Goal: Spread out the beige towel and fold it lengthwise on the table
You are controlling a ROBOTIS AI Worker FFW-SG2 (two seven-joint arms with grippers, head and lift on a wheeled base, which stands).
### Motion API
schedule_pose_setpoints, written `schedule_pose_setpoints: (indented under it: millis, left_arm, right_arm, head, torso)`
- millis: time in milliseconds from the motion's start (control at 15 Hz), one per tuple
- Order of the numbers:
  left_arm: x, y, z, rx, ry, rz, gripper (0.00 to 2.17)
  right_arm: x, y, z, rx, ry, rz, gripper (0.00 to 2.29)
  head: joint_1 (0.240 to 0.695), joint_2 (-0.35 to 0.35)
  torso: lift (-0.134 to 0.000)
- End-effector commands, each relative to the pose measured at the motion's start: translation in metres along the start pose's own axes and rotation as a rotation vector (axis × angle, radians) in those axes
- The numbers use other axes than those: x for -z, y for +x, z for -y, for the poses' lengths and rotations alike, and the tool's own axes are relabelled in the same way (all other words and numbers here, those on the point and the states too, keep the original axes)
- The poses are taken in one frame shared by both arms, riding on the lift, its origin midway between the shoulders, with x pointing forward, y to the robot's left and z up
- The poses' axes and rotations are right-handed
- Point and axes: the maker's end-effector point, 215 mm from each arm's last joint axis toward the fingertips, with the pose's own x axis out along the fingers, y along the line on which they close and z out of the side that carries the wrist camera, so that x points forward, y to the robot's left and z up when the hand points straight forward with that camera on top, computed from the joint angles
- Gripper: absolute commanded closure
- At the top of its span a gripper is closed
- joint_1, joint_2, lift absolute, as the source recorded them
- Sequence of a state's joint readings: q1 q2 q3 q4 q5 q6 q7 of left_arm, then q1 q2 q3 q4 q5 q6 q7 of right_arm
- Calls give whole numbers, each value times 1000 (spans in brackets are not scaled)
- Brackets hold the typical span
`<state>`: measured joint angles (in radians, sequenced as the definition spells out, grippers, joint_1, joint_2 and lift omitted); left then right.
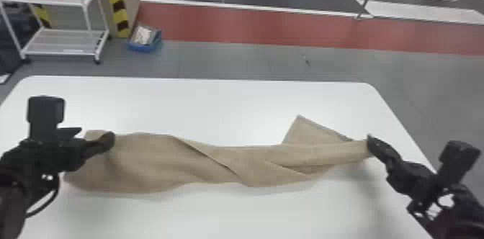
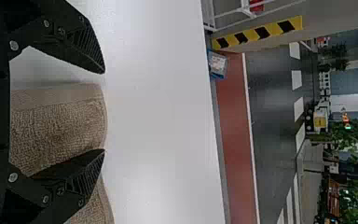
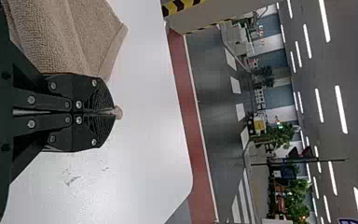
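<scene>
The beige towel (image 1: 216, 162) lies stretched across the white table (image 1: 201, 108), twisted and creased, with a corner flap sticking up toward the far side near its right end. At its left end is my left gripper (image 1: 110, 137); in the left wrist view the left gripper (image 2: 103, 112) is open, with the towel (image 2: 58, 126) lying between its fingers. My right gripper (image 1: 370, 143) is at the towel's right end. In the right wrist view the right gripper (image 3: 114, 112) is shut on the towel (image 3: 74, 37), a small bit poking out at its tips.
Beyond the table's far edge stand a white shelf cart (image 1: 61, 45) with a red item on top and a striped pillar (image 1: 117, 0). A blue bin (image 1: 144, 42) sits on the floor beside the pillar.
</scene>
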<state>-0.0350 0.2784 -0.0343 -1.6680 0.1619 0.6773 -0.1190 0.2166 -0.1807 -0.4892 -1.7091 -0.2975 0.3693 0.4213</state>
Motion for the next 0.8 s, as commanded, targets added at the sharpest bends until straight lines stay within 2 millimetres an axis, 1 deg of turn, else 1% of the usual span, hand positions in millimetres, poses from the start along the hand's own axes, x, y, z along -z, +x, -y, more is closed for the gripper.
schedule_pose_setpoints:
  millis: [0, 67, 200, 333, 400, 467, 533, 600, 667, 733]
  left_arm:
    - [0, 1, 2, 4, -1, -2, 481]
    - [1, 1, 4, 4, 3, -3, 485]
    - [2, 1, 6, 6, 6, -4, 721]
    - [4, 0, 7, 10, 10, -6, 761]
    - [2, -2, 6, 3, 7, -1, 1150]
    - [4, -3, 4, -1, 4, -1, 1295]
    - [-2, -7, 4, 1, 3, 13, 1359]
    - [-7, -12, 5, 7, -7, 26, 1359]
    - [-21, -19, 8, 27, -31, 57, 1359]
    - [-26, -25, 8, 63, -85, 69, 1359]
  right_arm:
    - [1, -1, 0, 0, 0, -3, 1777]
    - [1, -1, 0, 0, 0, -3, 1777]
    - [2, -1, 0, 0, 0, -4, 1777]
    - [2, -1, 0, -2, 2, -3, 1777]
    - [1, -1, 0, -2, 0, -1, 1777]
    - [2, -1, -1, -3, 5, -3, 1777]
    - [0, -1, -1, -3, 3, 1, 1777]
    - [0, -1, -1, -3, 3, 1, 1777]
    - [-1, -1, -1, -4, 1, 4, 1777]
    - [-3, -1, -3, -7, -1, 8, 1777]
  head:
    - [695, -175]
    - [695, -175]
    - [695, -178]
    - [695, -180]
    - [695, -180]
    - [695, -181]
    - [695, -181]
    - [695, -180]
    - [695, -179]
    - [695, -181]
  torso:
    - [-124]
    - [-124]
    - [-124]
    - [-124]
    - [-124]
    - [-124]
    - [-124]
    - [-124]
    - [-124]
    - [-124]
